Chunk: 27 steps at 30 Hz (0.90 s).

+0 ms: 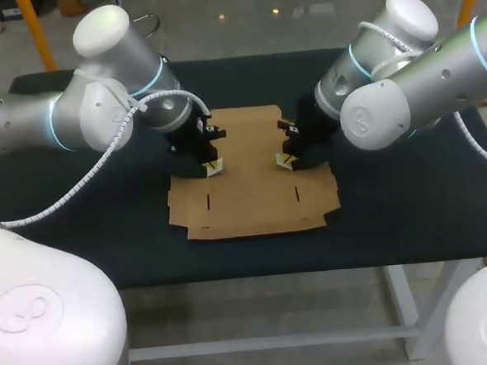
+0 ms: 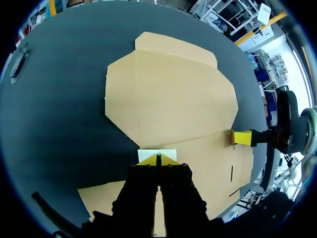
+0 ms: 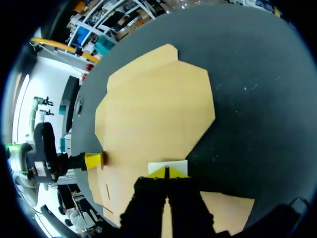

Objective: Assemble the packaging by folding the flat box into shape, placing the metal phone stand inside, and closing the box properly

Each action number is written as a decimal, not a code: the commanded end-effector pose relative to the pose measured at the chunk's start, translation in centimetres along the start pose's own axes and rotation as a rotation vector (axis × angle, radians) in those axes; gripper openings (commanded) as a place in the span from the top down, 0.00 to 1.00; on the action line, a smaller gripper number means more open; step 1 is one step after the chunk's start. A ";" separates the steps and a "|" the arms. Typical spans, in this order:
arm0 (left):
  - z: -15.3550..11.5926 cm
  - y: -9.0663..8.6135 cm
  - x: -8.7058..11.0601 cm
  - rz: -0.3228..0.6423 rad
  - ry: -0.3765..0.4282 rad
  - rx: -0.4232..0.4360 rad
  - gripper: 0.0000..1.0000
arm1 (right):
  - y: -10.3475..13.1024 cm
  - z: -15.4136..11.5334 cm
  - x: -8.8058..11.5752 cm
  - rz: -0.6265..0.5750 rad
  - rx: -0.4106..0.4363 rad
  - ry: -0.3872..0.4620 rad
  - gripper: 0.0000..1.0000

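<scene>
A flat brown cardboard box blank (image 1: 252, 186) lies unfolded in the middle of the dark table. My left gripper (image 1: 214, 168) is shut, its yellow tips down on the blank's left part. My right gripper (image 1: 285, 160) is shut too, tips down on the right part, facing the left one. In the left wrist view my gripper (image 2: 158, 159) rests on the cardboard (image 2: 168, 99), with the other arm's yellow tip (image 2: 242, 137) across the blank. The right wrist view mirrors this: gripper (image 3: 167, 172), cardboard (image 3: 153, 109), the left arm's tip (image 3: 93, 160). The metal phone stand is in view at the far left edge of the left wrist view.
The dark tabletop (image 1: 410, 205) stretches bare close around the blank on both sides and in front. A small white patch (image 2: 157, 153) shows at the left gripper's tips, and a like one (image 3: 168, 166) at the right's. Both arms lean in over the table's back half.
</scene>
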State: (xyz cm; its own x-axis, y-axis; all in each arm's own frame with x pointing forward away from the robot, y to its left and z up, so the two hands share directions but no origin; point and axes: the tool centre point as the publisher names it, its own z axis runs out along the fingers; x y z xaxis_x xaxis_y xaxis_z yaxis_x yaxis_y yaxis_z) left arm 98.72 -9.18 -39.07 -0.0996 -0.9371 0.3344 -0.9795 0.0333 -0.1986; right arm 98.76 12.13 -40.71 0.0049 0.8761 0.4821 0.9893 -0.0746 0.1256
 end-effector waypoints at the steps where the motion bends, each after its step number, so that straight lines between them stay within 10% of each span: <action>1: -2.5 0.6 -0.3 -0.006 -0.007 0.014 1.00 | 0.0 -2.4 -0.9 0.002 0.009 0.041 1.00; 14: -6.0 1.6 -2.0 -0.045 0.023 0.014 1.00 | -0.1 -5.8 -4.0 0.015 0.056 0.142 1.00; 27: -9.4 6.2 -2.6 -0.071 0.046 0.033 1.00 | -3.5 -8.9 -6.4 0.024 0.078 0.178 1.00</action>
State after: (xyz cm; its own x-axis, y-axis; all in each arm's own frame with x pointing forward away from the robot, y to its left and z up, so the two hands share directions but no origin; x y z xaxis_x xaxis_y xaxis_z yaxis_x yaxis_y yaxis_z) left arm 93.12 -4.21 -33.33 -0.0357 -0.9221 0.3852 -0.9837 -0.0356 -0.1762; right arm 95.15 3.54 -37.34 0.0166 0.8059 0.5918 0.9982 -0.0473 0.0364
